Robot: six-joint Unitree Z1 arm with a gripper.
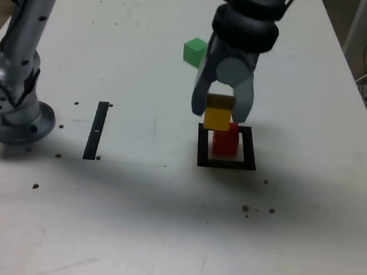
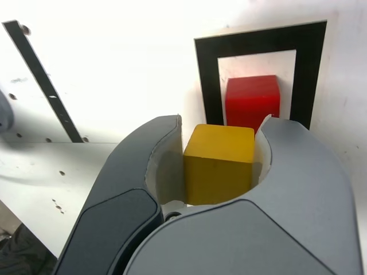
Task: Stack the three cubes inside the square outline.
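Note:
My gripper (image 1: 219,113) is shut on the yellow cube (image 1: 216,118), holding it in the air just above and slightly to the exterior view's left of the red cube (image 1: 225,141). The red cube stands inside the black square outline (image 1: 202,144) on its white centre. In the wrist view the yellow cube (image 2: 219,163) sits clamped between both fingers, with the red cube (image 2: 252,103) and the square outline (image 2: 207,74) beyond it. The green cube (image 1: 194,51) rests alone on the table farther back, behind the gripper.
A straight black tape strip (image 1: 96,130) lies on the white table (image 1: 162,226) to the exterior view's left of the outline. The arm's grey base (image 1: 14,105) stands at the far left. Small dark specks dot the tabletop.

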